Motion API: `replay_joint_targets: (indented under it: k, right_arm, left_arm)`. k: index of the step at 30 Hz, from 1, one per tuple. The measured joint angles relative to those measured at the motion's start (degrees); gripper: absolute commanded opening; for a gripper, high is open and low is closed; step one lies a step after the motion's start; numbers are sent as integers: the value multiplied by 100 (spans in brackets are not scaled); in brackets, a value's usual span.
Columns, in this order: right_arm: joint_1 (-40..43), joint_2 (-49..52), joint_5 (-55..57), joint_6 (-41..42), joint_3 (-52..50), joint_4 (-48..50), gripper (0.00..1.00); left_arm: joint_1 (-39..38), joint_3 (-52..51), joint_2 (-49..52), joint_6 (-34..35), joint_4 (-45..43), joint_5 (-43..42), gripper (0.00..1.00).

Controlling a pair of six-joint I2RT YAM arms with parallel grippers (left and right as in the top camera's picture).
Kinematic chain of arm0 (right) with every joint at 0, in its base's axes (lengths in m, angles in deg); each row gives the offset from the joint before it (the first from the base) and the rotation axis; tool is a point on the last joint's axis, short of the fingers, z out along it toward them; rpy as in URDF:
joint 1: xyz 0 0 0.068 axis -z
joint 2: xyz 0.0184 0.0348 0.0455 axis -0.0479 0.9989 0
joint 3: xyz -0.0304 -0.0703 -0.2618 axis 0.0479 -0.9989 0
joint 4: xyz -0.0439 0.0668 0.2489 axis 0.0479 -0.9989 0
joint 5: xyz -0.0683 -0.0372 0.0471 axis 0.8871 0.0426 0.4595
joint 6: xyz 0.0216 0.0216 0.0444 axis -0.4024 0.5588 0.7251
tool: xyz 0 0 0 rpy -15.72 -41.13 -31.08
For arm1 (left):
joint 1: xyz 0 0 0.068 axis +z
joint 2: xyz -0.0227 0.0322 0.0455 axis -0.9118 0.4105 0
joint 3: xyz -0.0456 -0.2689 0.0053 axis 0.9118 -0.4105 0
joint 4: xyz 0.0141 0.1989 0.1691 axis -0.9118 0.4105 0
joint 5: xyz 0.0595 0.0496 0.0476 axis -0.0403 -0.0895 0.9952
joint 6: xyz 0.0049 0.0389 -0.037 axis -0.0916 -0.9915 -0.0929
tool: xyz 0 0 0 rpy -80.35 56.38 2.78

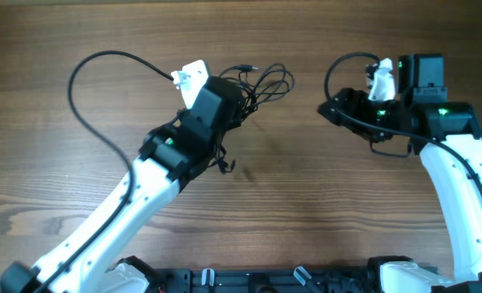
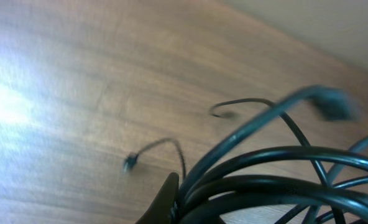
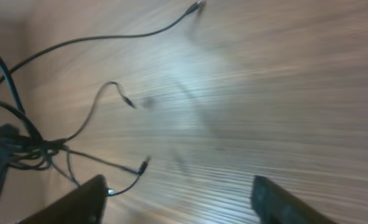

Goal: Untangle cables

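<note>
1. Black and blurred, one finger [image 2: 164, 200] is all that shows of the left tool [image 1: 239, 99] in its own wrist view. The cables [image 2: 265, 177] bunch right against it, and the tool is closed on them.
2. Wide open and holding nothing, the right tool [image 3: 178, 186] sits to the right of the cables and apart from them.
3. The cables hang in a loopy knot [image 1: 265, 81] above the far middle of the tabletop [image 1: 306, 195], at the left tool's tip. Loose plug ends [image 3: 129, 102] trail out from it.
4. Nothing pins the other side, so a pull by the left tool would likely drag the whole knot along rather than open it.
5. Pulling several strands at once could draw the knot tighter, and a thin cord could slip free.
6. From above, the left wrist covers its own tool's tips.
7. Both wrist views are blurred. The knot is cut off at the left edge of the right wrist view, and the strands cannot be counted.
</note>
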Motion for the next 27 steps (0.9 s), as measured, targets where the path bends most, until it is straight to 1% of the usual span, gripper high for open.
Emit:
replay_joint_targets:
  k: [2,4,5,6,7,8,9,10,12,15,18,20,21,23,24,25,27]
  right_arm:
    - [-415,0,-498,299,0,472,83]
    - [-866,42,-654,793,-4,1010,83]
    - [-1051,81,-682,1182,-7,1196,83]
    - [-1290,153,-734,1360,-9,1438,83]
    - [-1510,223,-743,1659,-15,1829,82]
    - [-1703,262,-741,1851,-17,2098,79]
    - [-1947,302,-680,2133,-17,2269,69]
    - [-2124,339,-555,2465,-17,2343,62]
    - [-2269,483,-175,3198,-17,2398,55]
    - [-2291,916,136,3971,-17,2861,30]
    - [-2291,1373,181,4304,-17,3335,4]
    - [-2286,1421,197,4201,-17,3331,4]
    - [-2271,1421,190,4079,-15,3316,4]
    - [-2098,1419,144,3652,17,2634,4]
    - [-1858,1419,81,3322,44,2092,4]
    - [-1648,1414,50,3104,44,1759,4]
    - [-1123,1397,7,2522,72,973,4]
  left_arm:
    - [-4,0,-168,-210,33,138,4]
    - [-4,0,-168,-310,81,216,4]
    - [-4,0,-168,-334,98,216,4]
    - [-4,0,-168,-352,122,219,4]
    - [-4,0,-168,-372,136,232,4]
    - [-4,0,-168,-376,136,238,4]
    - [-4,-2,-168,-376,138,256,4]
    - [-4,0,-168,-376,140,256,4]
    - [-4,-2,-168,-376,138,256,4]
    - [-4,0,-168,-376,136,256,4]
    - [-11,-2,-168,-376,155,254,4]
    - [-15,-2,-168,-378,221,286,4]
    - [-17,-2,-168,-378,262,481,4]
    - [-20,-2,-168,-378,295,977,4]
    - [-20,-2,-168,-378,289,1158,4]
    - [-9,-7,-168,-380,291,1360,4]
    - [111,-15,-168,-321,291,1401,4]
